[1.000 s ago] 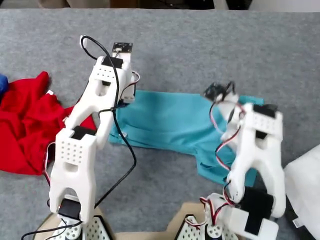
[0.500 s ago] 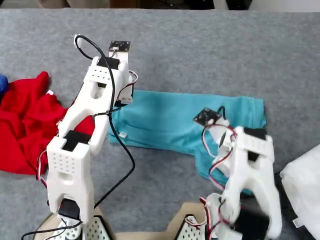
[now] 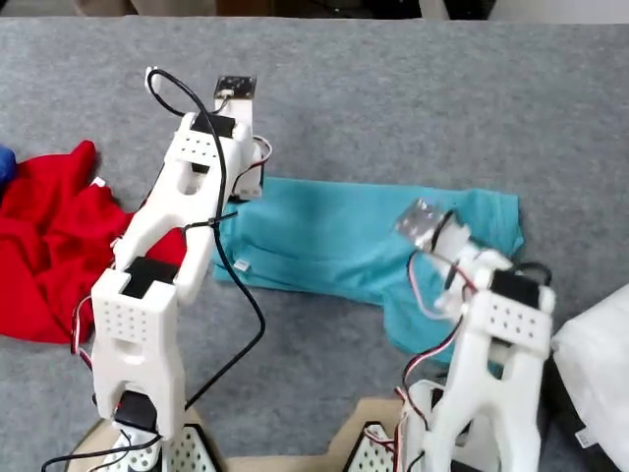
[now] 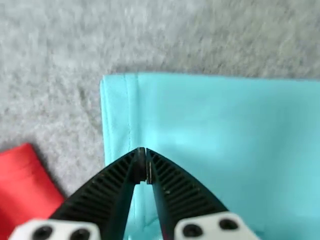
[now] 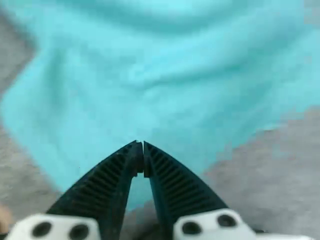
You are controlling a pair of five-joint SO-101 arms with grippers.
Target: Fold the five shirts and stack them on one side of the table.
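A teal shirt point(image 3: 334, 241) lies spread across the middle of the grey table, with a narrower flap hanging toward the front right. The left arm stands over its left end. My left gripper point(image 4: 142, 156) is shut with nothing in it, tips just above the cloth beside the hemmed edge of the teal shirt point(image 4: 225, 130). The right arm stands over the shirt's right part. My right gripper point(image 5: 140, 148) is shut and empty, pointing down at rumpled teal shirt point(image 5: 165, 85) near its ragged edge. A crumpled red shirt point(image 3: 49, 246) lies at the far left.
A white garment point(image 3: 595, 364) lies at the right front edge. A bit of blue cloth point(image 3: 5, 162) peeks in at the far left. A corner of the red shirt point(image 4: 20, 185) lies close to the left gripper. Bare grey table point(image 3: 413, 88) stretches along the far side.
The right arm has moved only slightly over the teal shirt, whose far right corner lies flat. The left arm rose slightly.
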